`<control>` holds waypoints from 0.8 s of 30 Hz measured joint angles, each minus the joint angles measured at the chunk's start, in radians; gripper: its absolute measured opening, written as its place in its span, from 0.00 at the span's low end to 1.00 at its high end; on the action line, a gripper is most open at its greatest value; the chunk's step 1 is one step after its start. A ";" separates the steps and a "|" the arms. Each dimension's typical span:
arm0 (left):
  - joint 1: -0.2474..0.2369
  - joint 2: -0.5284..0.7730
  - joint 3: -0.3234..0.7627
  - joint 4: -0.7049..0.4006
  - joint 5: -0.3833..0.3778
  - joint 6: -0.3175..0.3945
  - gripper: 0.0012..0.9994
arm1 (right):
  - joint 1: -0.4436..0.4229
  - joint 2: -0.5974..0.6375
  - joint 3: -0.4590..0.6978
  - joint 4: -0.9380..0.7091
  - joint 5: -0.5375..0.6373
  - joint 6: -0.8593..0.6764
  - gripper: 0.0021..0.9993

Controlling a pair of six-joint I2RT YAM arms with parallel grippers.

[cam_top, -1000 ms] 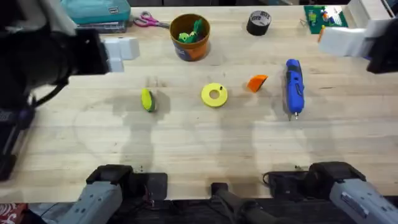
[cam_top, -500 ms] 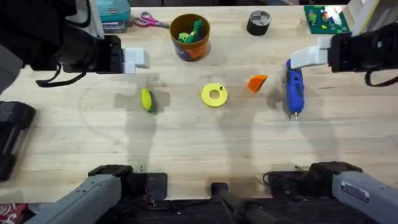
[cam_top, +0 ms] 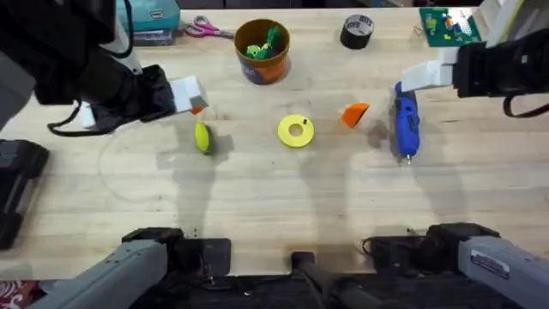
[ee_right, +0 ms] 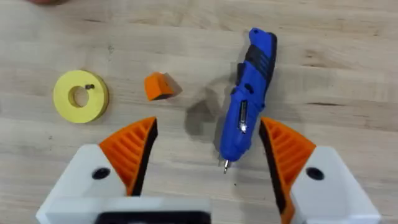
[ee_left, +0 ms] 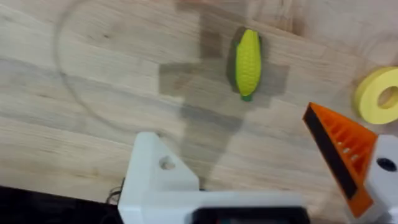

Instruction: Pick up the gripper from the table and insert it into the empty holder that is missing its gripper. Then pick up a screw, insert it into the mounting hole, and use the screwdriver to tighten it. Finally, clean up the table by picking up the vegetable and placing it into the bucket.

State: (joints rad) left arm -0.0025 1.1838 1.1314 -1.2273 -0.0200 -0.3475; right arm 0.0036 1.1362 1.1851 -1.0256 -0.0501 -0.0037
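Note:
The loose orange piece (cam_top: pixel 354 113) (ee_right: pixel 158 86) lies on the table between the yellow ring (cam_top: pixel 296 130) and the blue screwdriver (cam_top: pixel 405 120) (ee_right: pixel 245 121). A small dark screw (ee_right: pixel 90 87) sits on the ring. My left gripper (cam_top: pixel 187 94) (ee_left: pixel 229 127) hovers open just behind the corn vegetable (cam_top: pixel 202 137) (ee_left: pixel 247 61). One of its fingers is a bare white holder (ee_left: pixel 155 171); the other carries an orange pad (ee_left: pixel 339 152). Open as well, my right gripper (cam_top: pixel 422 77) (ee_right: pixel 208 140) hangs over the screwdriver's rear end. The bucket (cam_top: pixel 262 50) stands at the back centre.
A black tape roll (cam_top: pixel 357 31), scissors (cam_top: pixel 204 28), a teal box (cam_top: pixel 141 15) and a green board (cam_top: pixel 446 24) line the far edge. A black object (cam_top: pixel 17 184) lies at the left edge. Bare wood stretches across the front half.
My left arm has swung down and right until its gripper sits close behind the corn. The right arm came in over the screwdriver a second ago and has held still since.

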 joint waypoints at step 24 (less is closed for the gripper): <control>-0.001 0.411 -0.195 0.316 0.082 -0.071 0.97 | 0.000 0.000 0.000 0.001 0.000 0.000 1.00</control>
State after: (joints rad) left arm -0.0032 1.5952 0.9360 -0.9110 0.0618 -0.4185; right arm 0.0036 1.1365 1.1851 -1.0248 -0.0502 -0.0036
